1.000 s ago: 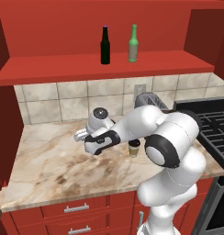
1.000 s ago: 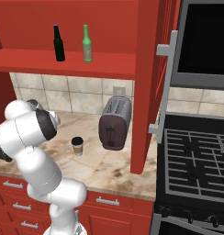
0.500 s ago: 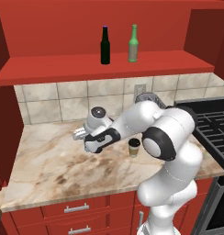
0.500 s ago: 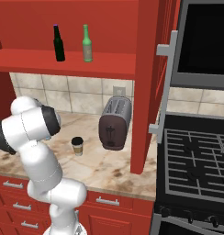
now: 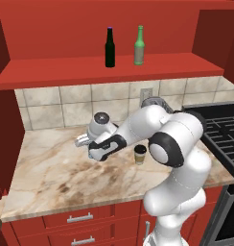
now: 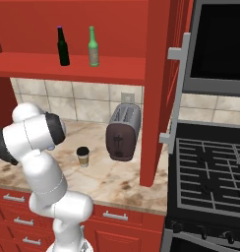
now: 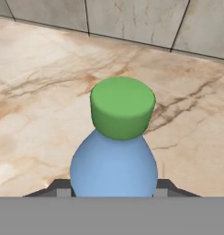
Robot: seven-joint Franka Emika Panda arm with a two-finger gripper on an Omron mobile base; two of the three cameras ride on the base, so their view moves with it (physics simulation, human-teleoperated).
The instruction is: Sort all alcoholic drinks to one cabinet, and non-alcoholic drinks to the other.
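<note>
The marble counter (image 5: 52, 178) runs from the red cabinet side on the left to the stove (image 6: 210, 167) on the right, with a tiled backsplash behind; its front half is open, bare surface. Above it, the red shelf (image 5: 66, 72) carries two glass bottles set back from the front edge: the near-black bottle (image 5: 110, 48) and the green bottle (image 5: 139, 46), standing upright, near each other but apart. The toaster (image 6: 123, 133) stands on the counter just beside the red vertical panel. The paper cup (image 6: 83, 156) stands upright left of the toaster, apart from it, with free surface around it. The gripper (image 5: 85, 141) hangs above the counter's middle, clamped on the blue bottle (image 7: 114, 160); in the hand view its blue body sits between the fingers, the green cap beyond them, counter beneath.
</note>
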